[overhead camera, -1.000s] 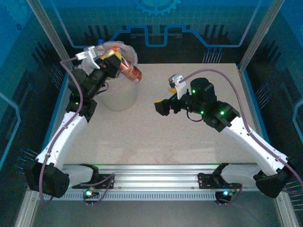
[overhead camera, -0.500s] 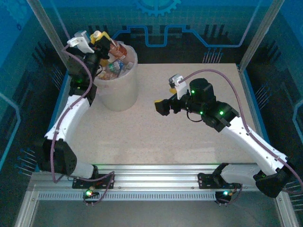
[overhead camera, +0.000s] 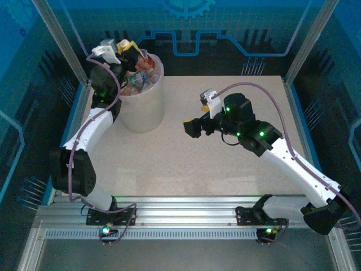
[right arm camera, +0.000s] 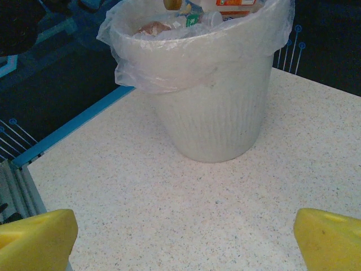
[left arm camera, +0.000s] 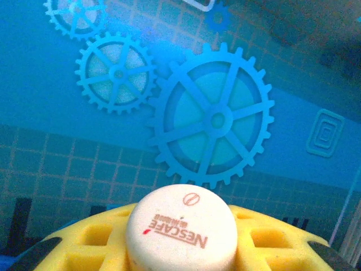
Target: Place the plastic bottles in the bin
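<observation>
- The left gripper [overhead camera: 131, 49] hangs over the rim of the bin [overhead camera: 141, 110] in the upper left of the overhead view, its arm stretched up along the left edge of the table [overhead camera: 225, 169].
- Its fingers are clamped on a white-capped bottle [overhead camera: 141, 59] with brownish contents, tilted above the bin's mouth.
- In the left wrist view the bottle's round white cap [left arm camera: 180, 228], printed NESCAFE in red, sits at the bottom centre of the frame. It is seated between the yellow fingers [left arm camera: 271, 240].
- Behind the cap is a blue back wall [left arm camera: 56, 158] with large gear [left arm camera: 217, 119] drawings.
- The bin, a pale, ribbed, round bucket, stands on the speckled table near its far left corner. A clear plastic liner [right arm camera: 146, 62] is folded over the rim.
- More bottles [overhead camera: 138, 80] are piled inside up to the rim, their labels and caps a jumble of colours from above.
- The right wrist camera, looking across the table [right arm camera: 169, 203], has the bin [right arm camera: 214, 113] in the upper middle of the frame. The tops of the bottles [right arm camera: 194, 20] poke above the liner.
- The right gripper [overhead camera: 190, 129] hovers over the middle of the table, well apart from the bin and pointing toward it.
- Its fingers stand wide apart and hold nothing. One yellow fingertip [right arm camera: 36, 237] sits in the lower left corner of its wrist view, the other in the lower right.
</observation>
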Motion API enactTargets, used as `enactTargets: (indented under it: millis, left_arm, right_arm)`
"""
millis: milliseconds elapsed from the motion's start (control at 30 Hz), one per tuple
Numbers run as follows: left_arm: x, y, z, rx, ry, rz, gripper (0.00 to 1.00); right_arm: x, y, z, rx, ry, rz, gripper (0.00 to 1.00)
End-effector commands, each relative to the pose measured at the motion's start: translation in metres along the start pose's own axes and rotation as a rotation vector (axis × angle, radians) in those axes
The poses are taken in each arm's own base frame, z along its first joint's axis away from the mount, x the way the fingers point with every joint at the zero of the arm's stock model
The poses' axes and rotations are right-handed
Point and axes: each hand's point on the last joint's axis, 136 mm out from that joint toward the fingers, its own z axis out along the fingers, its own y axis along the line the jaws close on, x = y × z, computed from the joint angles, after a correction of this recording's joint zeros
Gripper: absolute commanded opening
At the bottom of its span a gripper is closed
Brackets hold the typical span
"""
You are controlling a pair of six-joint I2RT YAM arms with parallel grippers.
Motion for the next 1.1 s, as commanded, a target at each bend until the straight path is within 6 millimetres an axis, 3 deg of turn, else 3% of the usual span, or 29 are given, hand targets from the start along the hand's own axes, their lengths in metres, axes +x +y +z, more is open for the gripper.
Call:
enactTargets:
  millis: [0, 267, 433, 533, 800, 1067]
  left_arm:
    - [0.000, -0.011, -0.001, 0.096, -0.057, 0.073, 0.04]
    - [0.029, -0.016, -0.003, 0.164, -0.012, 0.143, 0.08]
    - [0.041, -0.013, -0.010, 0.160, 0.019, 0.162, 0.18]
    - [0.045, -0.013, -0.017, 0.153, 0.030, 0.177, 0.35]
    - [0.026, -0.020, -0.036, 0.147, 0.003, 0.218, 0.67]
    - [0.001, -0.020, -0.058, 0.081, -0.044, 0.268, 0.70]
  right_arm:
    - [0.005, 0.001, 0.002, 0.005, 0.007, 0.002, 1.00]
    - [0.005, 0.001, 0.002, 0.004, 0.012, 0.005, 1.00]
    - [0.006, 0.002, 0.003, -0.001, 0.014, 0.004, 1.00]
    - [0.008, 0.002, 0.004, -0.002, 0.017, 0.005, 1.00]
    - [0.009, 0.003, 0.006, -0.010, 0.024, 0.008, 1.00]
    - [0.010, 0.004, 0.006, -0.022, 0.025, 0.012, 1.00]
